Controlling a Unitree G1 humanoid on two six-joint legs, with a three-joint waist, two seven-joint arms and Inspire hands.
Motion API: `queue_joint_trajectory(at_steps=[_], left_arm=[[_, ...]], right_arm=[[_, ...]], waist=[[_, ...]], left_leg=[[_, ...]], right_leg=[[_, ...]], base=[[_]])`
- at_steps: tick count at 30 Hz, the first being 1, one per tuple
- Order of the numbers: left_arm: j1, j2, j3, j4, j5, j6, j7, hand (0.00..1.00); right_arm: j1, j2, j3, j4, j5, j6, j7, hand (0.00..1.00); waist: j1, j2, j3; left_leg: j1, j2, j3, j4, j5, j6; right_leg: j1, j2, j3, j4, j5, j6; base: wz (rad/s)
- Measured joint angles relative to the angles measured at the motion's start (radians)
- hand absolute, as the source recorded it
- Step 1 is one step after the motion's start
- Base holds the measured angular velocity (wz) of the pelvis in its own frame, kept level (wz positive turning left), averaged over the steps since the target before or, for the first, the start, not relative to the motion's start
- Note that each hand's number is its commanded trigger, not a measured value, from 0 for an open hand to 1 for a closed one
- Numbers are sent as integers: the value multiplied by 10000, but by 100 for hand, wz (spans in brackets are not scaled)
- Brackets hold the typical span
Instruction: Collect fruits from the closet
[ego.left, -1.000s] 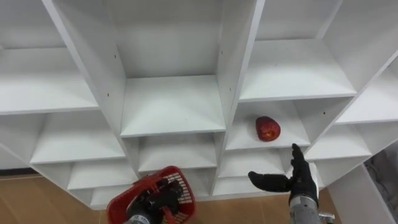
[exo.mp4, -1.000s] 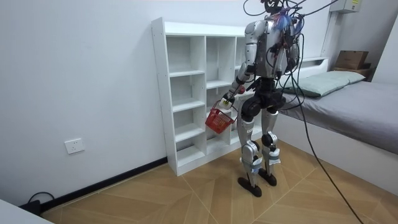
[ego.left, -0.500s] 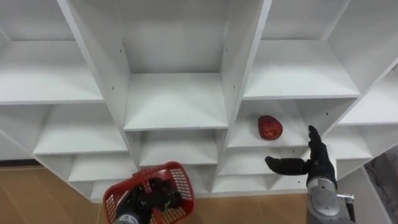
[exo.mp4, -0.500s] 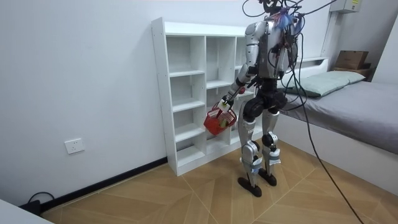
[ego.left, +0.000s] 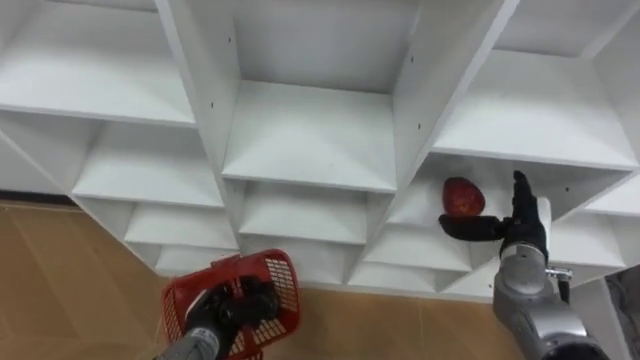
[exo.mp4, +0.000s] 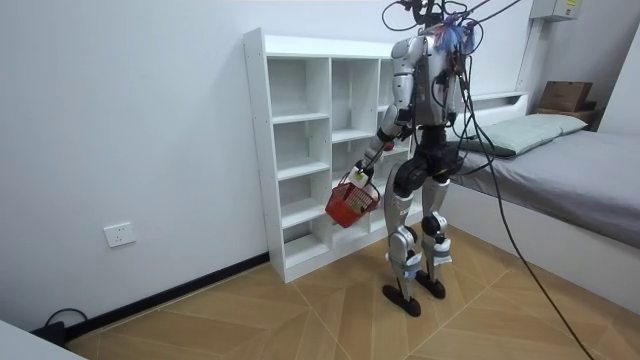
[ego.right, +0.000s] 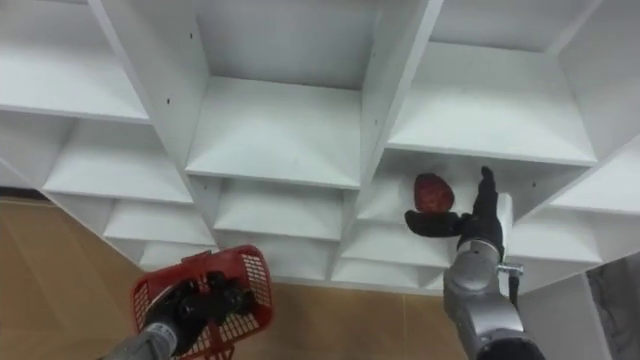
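Red apple (ego.left: 463, 197): on a shelf in the right column of the white closet (ego.left: 312, 135), just above the thumb of the right robot hand (ego.left: 522, 232); cannot tell whether they touch.
Right robot hand: spread, fingers straight and pointing up into that compartment, thumb stuck out sideways beneath the apple.
Left robot hand (ego.left: 222, 312): curled round the handle of the red basket (ego.left: 285, 290), held low, well apart from the right robot hand.
Stance: upright, close before the closet.

right robot hand (ego.left: 524, 230) raised, now just beside apple (ego.left: 463, 196)
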Motion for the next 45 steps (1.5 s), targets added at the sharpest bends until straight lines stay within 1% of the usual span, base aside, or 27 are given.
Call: queue_joint_trajectory(at_steps=[3, 5, 7, 9, 12, 13, 15, 20, 23, 24, 26, 29, 31, 32, 35, 45], left_arm=[[-162, 26, -5, 313, 239, -1, -14, 100], [-186, 17, -15, 508, 245, -3, -27, 100], [-228, -24, -10, 592, 269, -18, -26, 100], [-547, -118, -3, 1068, 277, -77, -29, 100], [-718, -323, -20, 1358, 358, -95, -38, 100], [-734, -349, -20, 1399, 363, -105, -50, 100], [-752, -434, -18, 1459, 384, -158, -111, 100], [-906, -528, -41, 1464, 354, -195, -148, 100], [-1014, -581, -207, 1464, 350, -194, -147, 100], [-1048, -619, -211, 1464, 350, -194, -145, 100], [-1246, -715, -216, 1618, 367, -193, -135, 100], [-1620, -846, -228, 2006, 344, -200, -128, 100], [-1733, -872, -229, 2133, 339, -221, -113, 100], [-1745, -875, -240, 2158, 338, -242, -109, 100], [-1741, -887, -241, 2195, 329, -248, -108, 100], [-1746, -931, -229, 2203, 328, -247, -105, 100]], right_arm=[[-36, -20, 0, 319, 142, -19, 4, 0], [-61, -15, 1, 444, 228, -19, 9, 0], [-191, -15, 1, 511, 262, -19, 9, 0], [-597, -11, -22, 829, 218, -19, 11, 0], [-1062, 5, -22, 1079, 150, -23, -6, 0], [-1134, 13, -22, 1080, 127, -26, -6, 0], [-1319, 15, -30, 1154, 125, -131, -8, 0], [-1505, 15, -32, 1232, 128, -136, -20, 0], [-1521, 14, -32, 1425, 146, -179, -26, 0], [-1522, 13, -34, 1425, 148, -179, -35, 0], [-1562, 13, -31, 1397, 122, -317, -236, 0], [-1794, 11, -34, 1424, 123, -318, -333, 0], [-1903, 11, -39, 1433, 123, -319, -326, 0], [-1927, 12, -39, 1431, 113, -329, -326, 0], [-1942, 11, -41, 1430, 66, -332, -330, 0], [-1987, 12, -86, 1431, 65, -332, -336, 0]], waist=[[62, -61, 36], [85, -71, 46], [86, -121, 91], [102, -157, 145], [118, -162, 148], [115, -162, 151], [121, -170, 155], [167, -147, 170], [230, -127, 182], [238, -110, 195], [251, 12, 276], [243, 106, 338], [204, 156, 349], [151, 187, 341], [138, 255, 339], [106, 278, 325]], left_leg=[[-287, -4, -20, 77, 0, 1], [-385, -10, -29, 122, 0, 2], [-542, -5, -28, 224, 0, 2], [-755, 7, -29, 321, 0, 2], [-893, 1, -27, 341, -2, 5], [-919, 2, -28, 342, -2, 6], [-1038, 5, -13, 353, 3, 12], [-1352, 13, -11, 437, 5, 15], [-1515, 13, -16, 488, 5, 17], [-1560, 14, -16, 512, 5, 17], [-1674, 9, -16, 638, 2, 22], [-1720, 7, -2, 637, -1, 26], [-1720, 8, -7, 633, -1, 26], [-1718, 10, -9, 631, -1, 26], [-1715, 11, -5, 627, 0, 26], [-1713, 12, 102, 637, 22, 59]], right_leg=[[-235, -8, 7, 9, 0, 0], [-301, -18, -6, 10, 0, 0], [-428, -19, -2, 40, 0, 1], [-658, -19, 23, 163, -1, 0], [-848, -33, 57, 275, -1, 0], [-906, -38, 60, 345, -1, 0], [-1020, -38, 80, 360, 0, -1], [-1284, -35, 73, 366, 11, -18], [-1446, -37, 65, 381, 11, -20], [-1478, -36, 67, 381, 11, -19], [-1534, -45, 95, 411, 11, -19], [-1644, -59, 113, 510, 10, -17], [-1646, -58, 107, 514, 9, -17], [-1645, -54, 109, 523, 10, -17], [-1658, -55, 121, 550, 10, -17], [-1771, -86, 187, 709, 9, -17]], base=[[1], [0], [0], [0], [0], [0], [0], [0], [0], [0], [0], [-3], [0], [0], [0], [-3]])
